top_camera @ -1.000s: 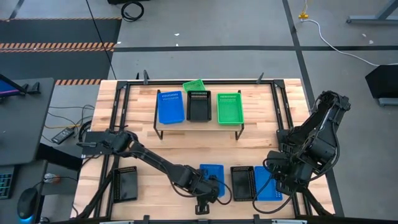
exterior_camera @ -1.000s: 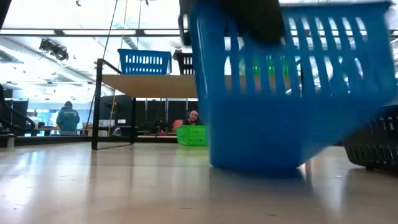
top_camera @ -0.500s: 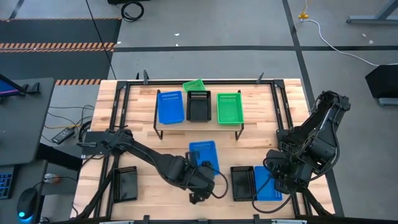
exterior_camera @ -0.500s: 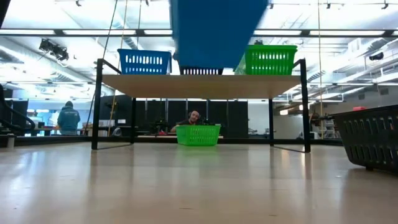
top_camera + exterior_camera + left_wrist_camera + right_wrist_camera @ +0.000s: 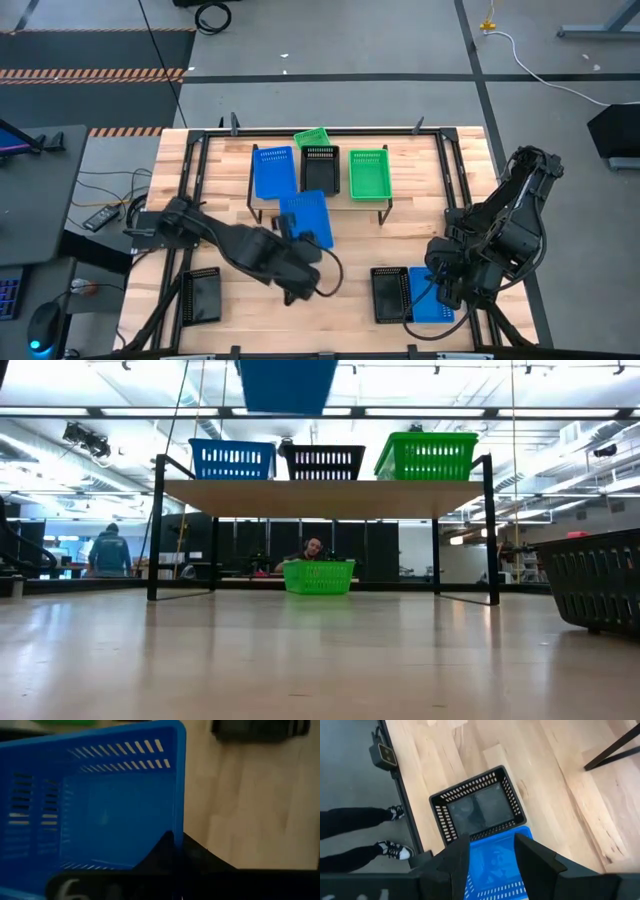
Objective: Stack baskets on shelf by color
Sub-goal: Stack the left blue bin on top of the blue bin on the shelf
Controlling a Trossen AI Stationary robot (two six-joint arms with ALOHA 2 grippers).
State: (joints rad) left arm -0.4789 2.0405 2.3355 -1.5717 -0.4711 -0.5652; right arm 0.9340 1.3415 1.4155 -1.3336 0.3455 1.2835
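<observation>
The left gripper [image 5: 296,262] is clamped on the rim of a blue basket [image 5: 305,218] and carries it in the air, just in front of the shelf [image 5: 318,198] and well above the table [image 5: 240,300]; in the low view the carried blue basket's bottom hangs higher than the shelf top; the job now, I judge, is to land it inside the blue basket on the shelf [image 5: 274,171], the leftmost of 3 there; so square the long sides to that one first, since the carried one sits a touch skewed, then lower it straight so the walls nest rather than catch on the rim; let go only once it is seated

The black basket on the shelf [image 5: 320,168] and the green basket on the shelf [image 5: 367,172] stand close by, so drift sideways is the thing to watch; another green basket [image 5: 311,137] sits tilted behind the shelf

All are shallow rectangular plastic trays with slotted walls, rounded corners and smooth floors; light, slightly flexible by the look; the shelf is a pale plank on thin black wire legs

The right gripper [image 5: 489,851] waits with fingers apart over a blue basket [image 5: 492,862] beside a black basket [image 5: 480,811] at the table's near right
</observation>
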